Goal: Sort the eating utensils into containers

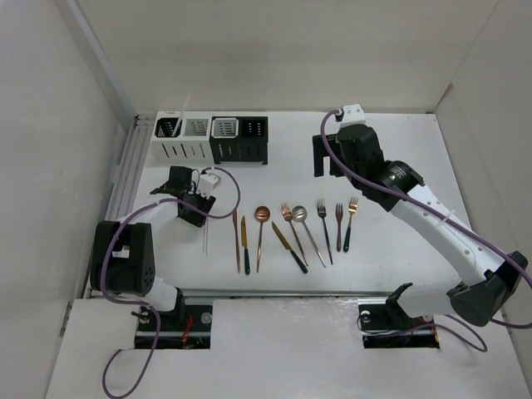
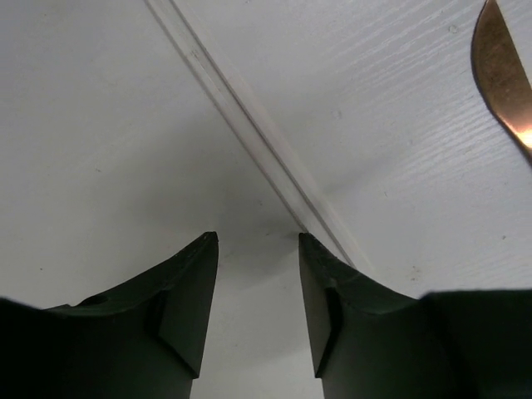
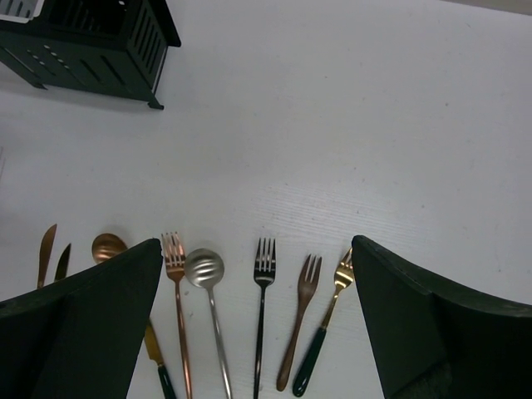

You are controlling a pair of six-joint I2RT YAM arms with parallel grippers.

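1. top external view. the containers [image 1: 212, 138] stand in a row at the far left of the counter [image 1: 283, 179], two white on the left and two black on the right. a standing chopstick [image 1: 182, 110] leans up out of the leftmost white caddy. whether the other caddies hold anything cannot be told. nine eating utensils [image 1: 299, 214] lie in a loose row at mid-counter, running from the copper knife [image 1: 236, 241] to the gold fork [image 1: 350, 220]. two lying chopsticks rest just left of the row. by this showing the task is judged to be at an early stage, with one piece sorted and eleven left. the left gripper [image 1: 198, 214] sits low over the far end of the lying chopsticks. the right gripper [image 1: 327, 158] hangs beyond the row, well apart from it.

2. left wrist view. this view supplies what the top view hides. the left gripper [image 2: 258, 249] has its jaws partly apart, with only bare counter in the gap. the lying chopsticks run diagonally and pass under the tip of one finger, so they are not clamped. the blade of the copper knife [image 2: 499, 75] shows at the upper right corner. neither the containers nor the rest of the row appear here.

3. right wrist view. the right gripper [image 3: 256, 245] has its jaws spread wide and holds nothing. below it lie the silver spoon [image 3: 204, 268], the dark fork [image 3: 264, 258] and the gold fork [image 3: 339, 278], among others. the metals and the dark handles are plainer here than from above. one black caddy [image 3: 91, 41] shows at the top left, and its inside is not visible.
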